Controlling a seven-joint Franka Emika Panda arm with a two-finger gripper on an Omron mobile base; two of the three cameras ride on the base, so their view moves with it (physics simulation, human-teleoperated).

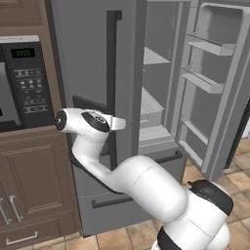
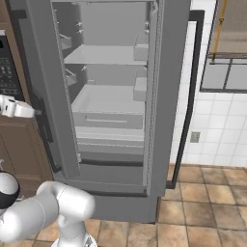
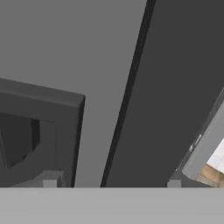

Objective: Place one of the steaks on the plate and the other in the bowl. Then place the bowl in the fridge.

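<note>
The grey fridge (image 1: 83,58) fills the middle of the scene, its left door shut and its right door (image 1: 215,88) swung wide open. Bare shelves and drawers (image 2: 108,111) show inside. My gripper (image 1: 119,123) hovers right at the left door's dark vertical handle (image 1: 113,73), about halfway up the door. In the hand view the gripper (image 3: 111,183) is open, its tips far apart with the door's dark handle between them. There it faces the door, beside the dispenser recess (image 3: 26,135). The steaks, the plate and the bowl are out of view.
A black microwave panel (image 1: 24,78) sits in brown wooden cabinets (image 1: 34,180) left of the fridge. The open door juts out over the tiled floor (image 2: 202,193) on the right. Beyond it are a white tiled wall and a window (image 2: 226,72).
</note>
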